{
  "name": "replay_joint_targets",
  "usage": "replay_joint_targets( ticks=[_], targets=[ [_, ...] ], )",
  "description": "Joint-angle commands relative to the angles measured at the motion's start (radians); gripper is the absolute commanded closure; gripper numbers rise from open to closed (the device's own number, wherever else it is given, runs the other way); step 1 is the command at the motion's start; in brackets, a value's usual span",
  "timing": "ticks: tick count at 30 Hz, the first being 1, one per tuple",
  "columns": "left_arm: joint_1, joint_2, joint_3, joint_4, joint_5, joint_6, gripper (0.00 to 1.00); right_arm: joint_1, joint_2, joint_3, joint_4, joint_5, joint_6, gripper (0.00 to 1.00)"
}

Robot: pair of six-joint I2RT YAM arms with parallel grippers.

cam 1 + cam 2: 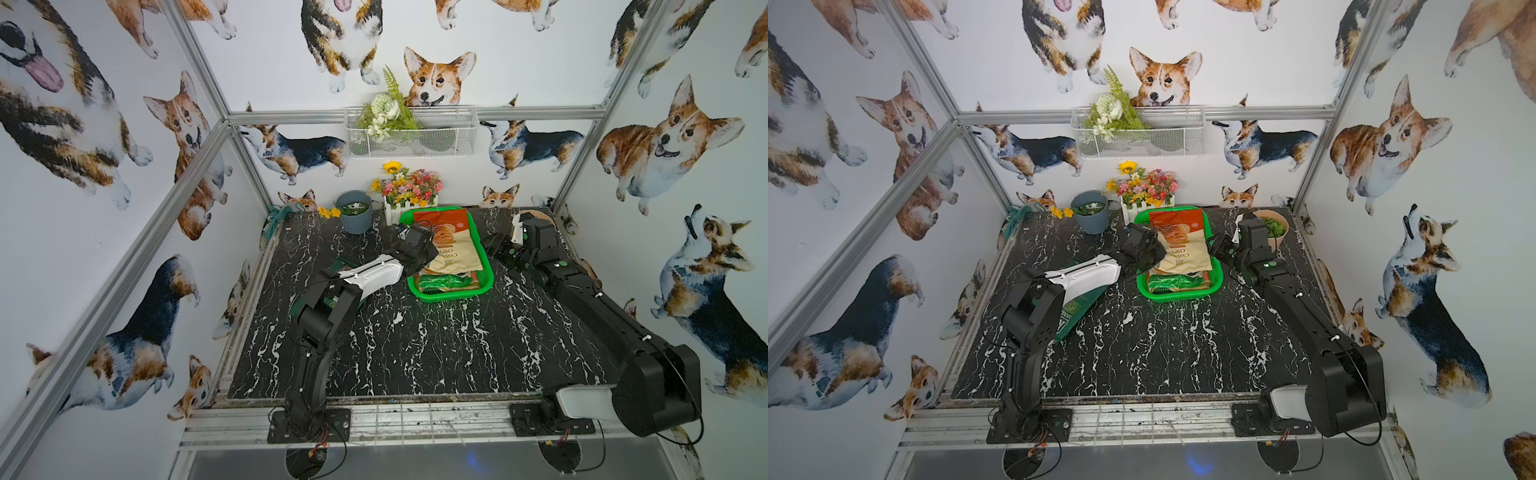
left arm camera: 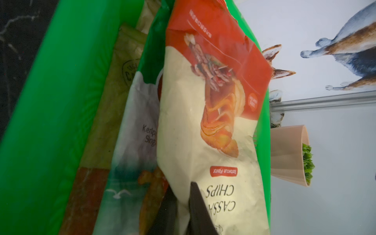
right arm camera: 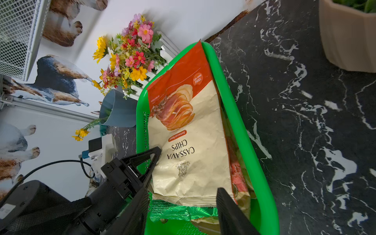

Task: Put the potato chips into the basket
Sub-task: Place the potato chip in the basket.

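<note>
Read the black marble table [image 1: 415,353] as a clock face in both top views, with the arm bases at 6 and the back wall at 12. The green mesh basket [image 1: 453,296] then sits between 12 and 1 o'clock.

The orange-and-cream cassava chips bag [image 1: 451,245] lies on top of the pile inside it. Its orange end reaches the far rim toward 12 and its cream end points toward 6. Beneath it the left wrist view shows a green-and-white bag [image 2: 138,132] and a tan bag [image 2: 114,101] (whatever lies deeper is too hidden to name).

The left gripper [image 1: 430,250] reaches in over the basket's 9 o'clock rim. It is pinched tight on the cassava bag's side edge near the cream end, and the thin edge runs between its fingers [image 2: 200,209].

The right gripper [image 1: 489,243] hangs at the basket's 3 o'clock rim. Its jaws stand roughly half apart, with nothing gripped.

A dark green chips bag [image 1: 1090,297] lies flat on the table at 9 o'clock, outside the basket and partly under the left arm.

A blue-grey pot [image 1: 353,212] stands at 11, a flower box [image 1: 409,195] at 12 just behind the basket, and a peach pot [image 1: 1273,226] near 2.
</note>
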Motion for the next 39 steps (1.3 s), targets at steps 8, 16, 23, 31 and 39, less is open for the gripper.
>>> replay_joint_targets(
  ticks=[8, 16, 23, 31, 39],
  targets=[
    [0.030, -0.028, -0.050, -0.062, -0.042, 0.058, 0.95, 0.053, 0.096, 0.069, -0.050, -0.041, -0.026, 0.43],
    [0.033, -0.042, -0.028, 0.017, 0.019, 0.149, 0.35, 0.162, 0.244, 0.211, -0.127, 0.017, -0.068, 0.42],
    [0.042, -0.008, 0.010, 0.036, 0.097, 0.195, 0.37, 0.167, 0.375, 0.282, -0.101, -0.004, -0.089, 0.45],
    [0.045, 0.014, 0.062, -0.020, 0.126, 0.205, 0.44, 0.166, 0.554, 0.313, -0.128, -0.038, -0.097, 0.49],
    [0.053, 0.018, 0.183, -0.096, 0.079, 0.292, 0.44, 0.169, 0.506, 0.247, -0.126, -0.014, -0.059, 0.49]
  ],
)
